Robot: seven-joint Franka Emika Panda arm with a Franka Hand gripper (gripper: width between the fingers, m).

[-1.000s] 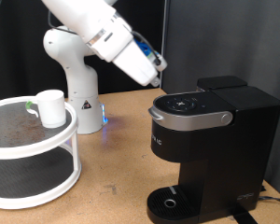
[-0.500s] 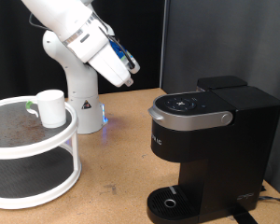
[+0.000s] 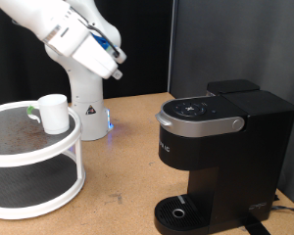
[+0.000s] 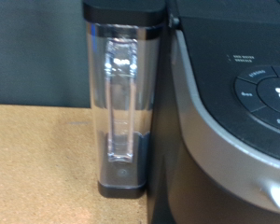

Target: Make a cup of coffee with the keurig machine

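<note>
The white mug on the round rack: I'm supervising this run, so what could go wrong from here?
1. The small glossy white mug stands near the edge of the white two-tier round rack; a careless approach might tip it off.
2. The matte black coffee machine has its silver-trimmed lid shut and its round drip tray bare, so nothing would catch a brew.
3. The gripper is visible in the exterior view, raised and holding nothing.
</note>
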